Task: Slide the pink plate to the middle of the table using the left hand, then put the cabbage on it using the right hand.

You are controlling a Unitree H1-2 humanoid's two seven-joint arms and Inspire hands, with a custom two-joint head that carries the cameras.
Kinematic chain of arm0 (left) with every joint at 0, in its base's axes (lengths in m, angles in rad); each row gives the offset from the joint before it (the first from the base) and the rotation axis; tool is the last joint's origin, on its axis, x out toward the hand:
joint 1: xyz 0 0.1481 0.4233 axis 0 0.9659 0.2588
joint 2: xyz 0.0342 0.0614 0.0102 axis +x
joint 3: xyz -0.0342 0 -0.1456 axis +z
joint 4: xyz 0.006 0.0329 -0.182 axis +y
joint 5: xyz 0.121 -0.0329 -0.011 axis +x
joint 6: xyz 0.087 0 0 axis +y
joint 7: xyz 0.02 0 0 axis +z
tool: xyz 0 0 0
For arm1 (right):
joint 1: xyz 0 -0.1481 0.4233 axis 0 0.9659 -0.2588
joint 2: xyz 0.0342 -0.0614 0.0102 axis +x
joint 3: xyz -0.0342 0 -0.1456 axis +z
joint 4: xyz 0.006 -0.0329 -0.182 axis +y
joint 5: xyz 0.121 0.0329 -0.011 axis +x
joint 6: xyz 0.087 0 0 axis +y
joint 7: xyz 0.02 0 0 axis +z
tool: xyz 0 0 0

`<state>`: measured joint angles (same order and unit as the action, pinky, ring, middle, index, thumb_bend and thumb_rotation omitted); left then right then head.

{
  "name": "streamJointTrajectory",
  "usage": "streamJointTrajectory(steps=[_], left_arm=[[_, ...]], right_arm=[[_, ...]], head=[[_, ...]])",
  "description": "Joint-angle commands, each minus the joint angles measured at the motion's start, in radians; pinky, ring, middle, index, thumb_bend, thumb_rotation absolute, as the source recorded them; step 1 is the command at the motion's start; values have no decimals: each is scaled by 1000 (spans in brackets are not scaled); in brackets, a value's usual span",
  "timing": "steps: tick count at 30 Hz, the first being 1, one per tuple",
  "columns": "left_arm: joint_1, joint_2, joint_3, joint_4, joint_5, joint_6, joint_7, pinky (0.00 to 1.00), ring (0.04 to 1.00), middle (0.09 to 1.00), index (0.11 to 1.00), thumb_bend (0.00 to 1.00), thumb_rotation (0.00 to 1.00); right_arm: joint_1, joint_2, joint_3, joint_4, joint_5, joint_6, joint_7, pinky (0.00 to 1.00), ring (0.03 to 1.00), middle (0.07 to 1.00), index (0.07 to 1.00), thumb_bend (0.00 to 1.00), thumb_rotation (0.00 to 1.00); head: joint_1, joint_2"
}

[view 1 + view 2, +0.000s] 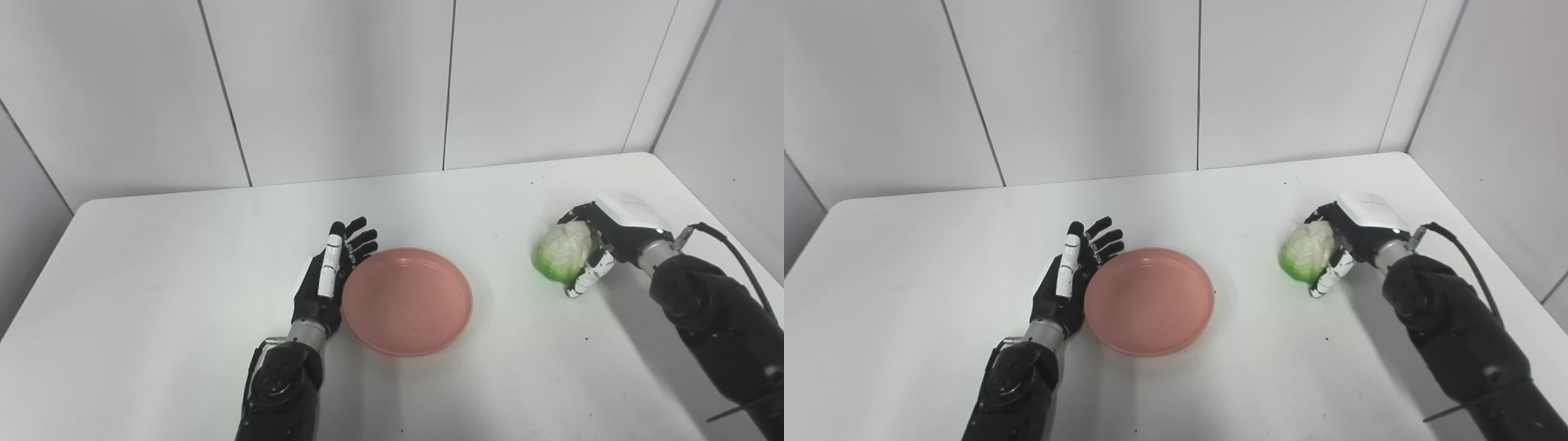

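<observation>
The pink plate (407, 300) lies empty near the middle of the white table (153, 275). My left hand (327, 275) rests open beside the plate's left rim, palm toward it, fingers stretched and touching or nearly touching the edge. At the right, the cabbage (563, 251), pale with a green base, sits on the table. My right hand (597, 245) is wrapped around it from the right, thumb in front and fingers behind.
White wall panels stand close behind the table and along its right side. The table's right edge (704, 202) runs just past my right forearm. Bare tabletop lies between the plate and the cabbage.
</observation>
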<state>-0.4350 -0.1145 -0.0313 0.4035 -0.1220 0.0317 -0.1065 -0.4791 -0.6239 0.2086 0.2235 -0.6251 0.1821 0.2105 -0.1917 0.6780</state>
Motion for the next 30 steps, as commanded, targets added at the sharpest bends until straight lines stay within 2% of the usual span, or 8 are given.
streamJointTrajectory(steps=[1,3,6,11,16,24,30], left_arm=[[-15,2,4,-24,3,5,5,856,831,819,823,710,1000],[-15,5,2,-21,2,1,0,855,832,819,825,710,1000],[-16,7,0,-17,3,-4,-4,859,838,823,829,713,1000],[-17,7,0,-18,8,0,3,873,835,819,823,714,1000],[-20,7,3,-12,1,-3,-1,863,833,817,820,716,1000],[-23,7,5,-6,0,-3,-3,846,828,817,824,715,1000],[-24,9,0,-2,8,-11,-2,866,835,822,827,715,1000]], right_arm=[[-25,-7,-8,-2,-15,-22,-30,389,438,516,481,519,0],[-26,-3,-7,6,-20,-13,-41,390,438,519,479,519,0],[-24,4,-8,14,-26,-9,-61,322,403,490,506,519,0],[-20,6,-8,13,-33,-16,-85,352,423,498,496,520,0],[-12,4,-20,-11,-29,-43,-119,340,423,493,497,521,0],[-15,21,-63,-200,19,11,-48,372,430,491,503,520,0],[-45,71,-69,-333,53,47,27,385,432,490,503,519,0]], head=[[0,2],[0,2],[0,2],[0,4],[-2,3],[0,0],[2,1]])
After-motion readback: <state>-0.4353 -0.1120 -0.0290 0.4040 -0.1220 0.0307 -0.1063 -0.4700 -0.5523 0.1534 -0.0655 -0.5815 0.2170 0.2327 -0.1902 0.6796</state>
